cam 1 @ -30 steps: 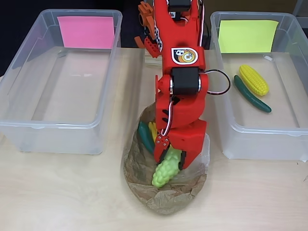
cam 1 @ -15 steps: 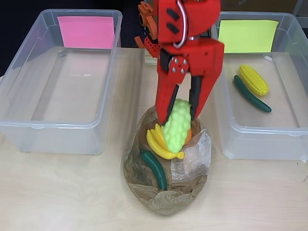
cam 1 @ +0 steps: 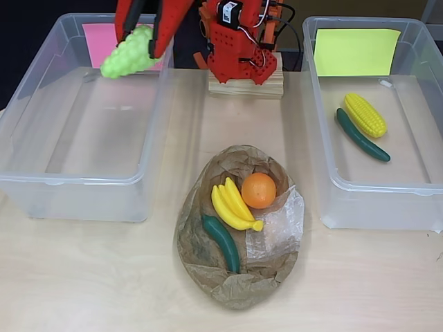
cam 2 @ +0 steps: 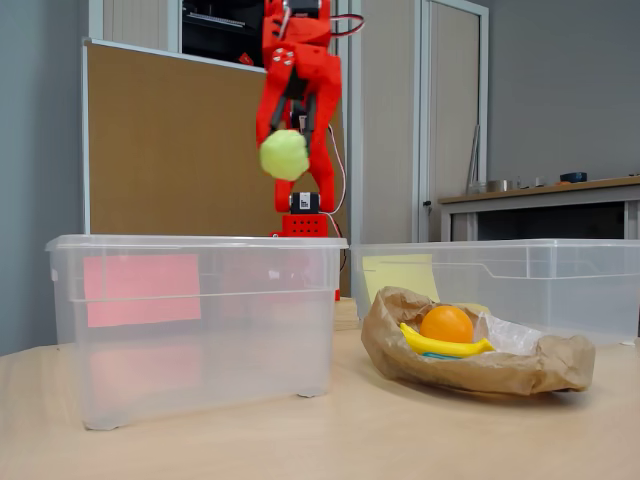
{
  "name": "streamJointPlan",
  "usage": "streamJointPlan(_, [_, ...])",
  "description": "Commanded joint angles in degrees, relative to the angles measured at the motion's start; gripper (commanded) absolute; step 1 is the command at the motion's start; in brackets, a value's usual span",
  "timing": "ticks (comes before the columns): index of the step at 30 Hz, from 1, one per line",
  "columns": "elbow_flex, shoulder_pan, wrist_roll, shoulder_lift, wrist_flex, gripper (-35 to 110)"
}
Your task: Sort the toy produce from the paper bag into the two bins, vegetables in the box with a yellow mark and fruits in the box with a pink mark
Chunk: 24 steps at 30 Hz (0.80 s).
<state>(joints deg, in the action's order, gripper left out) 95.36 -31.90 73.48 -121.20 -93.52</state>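
The red fingers (cam 1: pixel 142 31) clamp a green grape bunch (cam 1: pixel 129 57) high above the far end of the pink-marked bin (cam 1: pixel 41 181) on the left. Banana (cam 1: pixel 232 205), orange (cam 1: pixel 259 190) and cucumber (cam 1: pixel 222 243) lie in the paper bag (cam 1: pixel 239 287).

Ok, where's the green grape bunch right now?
The green grape bunch is held in the red claw, up in the air over the far end of the pink-marked bin, at the overhead view's upper left.
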Motion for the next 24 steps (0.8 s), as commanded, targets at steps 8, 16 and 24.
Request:
streamJointPlan(8, [19.07,-23.64,0.97,0.44,16.35,5])
streamJointPlan(16, [26.98,-29.71,3.96,16.08,31.82,12])
streamJointPlan(24, [31.82,-29.88,0.18,19.95,39.73,34])
